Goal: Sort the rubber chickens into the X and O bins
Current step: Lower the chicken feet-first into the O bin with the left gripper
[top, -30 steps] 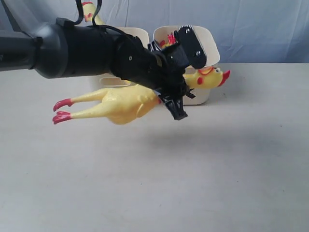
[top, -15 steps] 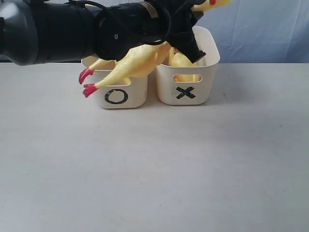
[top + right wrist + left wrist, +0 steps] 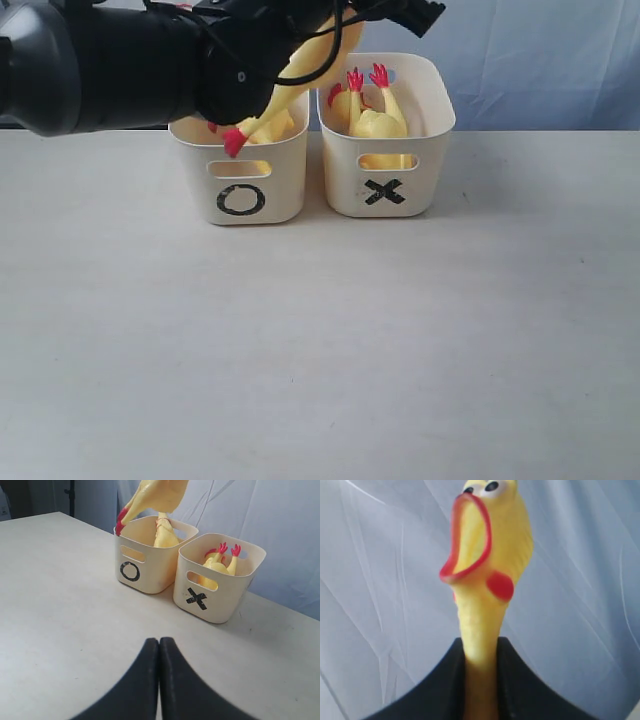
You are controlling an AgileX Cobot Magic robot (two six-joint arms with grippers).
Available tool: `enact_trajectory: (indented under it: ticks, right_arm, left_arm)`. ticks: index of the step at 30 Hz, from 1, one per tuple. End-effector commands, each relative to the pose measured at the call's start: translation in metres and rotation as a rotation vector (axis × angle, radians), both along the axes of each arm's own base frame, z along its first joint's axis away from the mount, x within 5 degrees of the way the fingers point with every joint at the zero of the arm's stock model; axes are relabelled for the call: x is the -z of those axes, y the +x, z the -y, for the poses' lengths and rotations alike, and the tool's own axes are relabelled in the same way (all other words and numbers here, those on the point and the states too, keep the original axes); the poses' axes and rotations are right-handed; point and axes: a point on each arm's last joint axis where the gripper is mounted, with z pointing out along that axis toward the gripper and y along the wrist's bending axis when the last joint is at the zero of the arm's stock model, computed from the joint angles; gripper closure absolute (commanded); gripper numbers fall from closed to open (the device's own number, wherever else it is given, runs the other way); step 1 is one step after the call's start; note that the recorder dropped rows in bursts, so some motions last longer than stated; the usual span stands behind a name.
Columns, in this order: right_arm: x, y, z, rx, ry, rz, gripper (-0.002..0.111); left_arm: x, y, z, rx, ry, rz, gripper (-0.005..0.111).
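My left gripper (image 3: pixel 480 680) is shut on the neck of a large yellow rubber chicken (image 3: pixel 487 540), whose open red beak faces the wrist camera. From the exterior view its body (image 3: pixel 305 65) hangs tilted, with the red feet (image 3: pixel 235 140) dipping over the rim of the O bin (image 3: pixel 240 190). Another chicken (image 3: pixel 162 534) lies inside the O bin (image 3: pixel 145 565). The X bin (image 3: pixel 385 185) holds a chicken (image 3: pixel 368 115) with its red feet pointing up. My right gripper (image 3: pixel 159 645) is shut and empty, high over the table in front of the bins.
The two bins stand side by side at the back of a pale table (image 3: pixel 320 350). A wrinkled blue-grey cloth (image 3: pixel 540 60) hangs right behind them. The bulky black left arm (image 3: pixel 100 65) reaches across the upper left, above the O bin.
The left arm has risen and swung back with the chicken. The chicken went from being held level in front of the bins to hanging feet-down over the O bin. The right gripper stayed still.
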Motion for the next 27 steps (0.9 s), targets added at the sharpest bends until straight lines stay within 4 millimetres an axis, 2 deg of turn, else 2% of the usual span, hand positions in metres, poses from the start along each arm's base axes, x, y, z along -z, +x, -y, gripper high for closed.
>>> enact_trajectory:
  ticks: [1,11,21,27]
  right_arm:
    - [-0.001,-0.001,0.0,-0.003,0.006,0.007,0.108]
    - [-0.001,-0.001,0.0,-0.004,0.008,0.006,0.108]
    - [-0.001,-0.001,0.0,-0.004,0.008,0.006,0.108]
    - [-0.001,-0.001,0.0,-0.004,0.008,0.006,0.108]
  left_arm:
    - [0.001,0.01,-0.007,0.002,-0.091,0.076,0.107]
    - [0.024,0.027,-0.01,-0.012,-0.147,0.194,0.107]
    - [0.032,0.04,-0.026,-0.069,-0.237,0.25,0.107]
    - [0.032,0.052,-0.042,-0.068,-0.304,0.215,0.107]
